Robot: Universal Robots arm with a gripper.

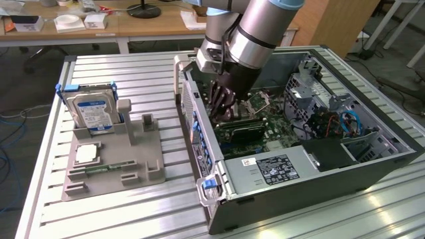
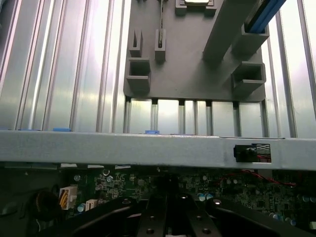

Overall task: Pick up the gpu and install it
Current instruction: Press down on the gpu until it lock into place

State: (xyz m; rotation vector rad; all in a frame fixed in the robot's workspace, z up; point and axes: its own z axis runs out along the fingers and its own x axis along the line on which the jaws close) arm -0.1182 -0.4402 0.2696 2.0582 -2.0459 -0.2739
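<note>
1. Looking into the open computer case (image 1: 371, 164), we find the gripper (image 1: 222, 113) lowered inside it, just above the green motherboard (image 1: 275, 127).
2. We see the gpu (image 1: 240, 130) as a dark card standing on edge on the motherboard, directly below the gripper fingers (image 1: 219, 99). The fingers reach down to its upper edge; they are drawn together, but we cannot tell whether they are pressed against the card.
3. In the wrist view, we see the dark gripper body (image 2: 165, 217) close over the motherboard (image 2: 247, 195), with the grey case wall (image 2: 148, 148) running across just beyond it.
4. Outside the case, on the exterior view's left, we note the grey parts holder (image 1: 133, 159) resting on the ribbed metal table (image 1: 133, 209), well apart from the case wall.
5. We see the hard drive (image 1: 95, 112), with its blue-white label, standing upright in the holder's slot farthest from the case.
6. We also see a square silvery chip (image 1: 87, 153) lying flat on the holder and a narrow green memory stick (image 1: 99, 170) beside it.
7. The holder's slot (image 1: 147, 122) nearest the case stands vacant.
</note>
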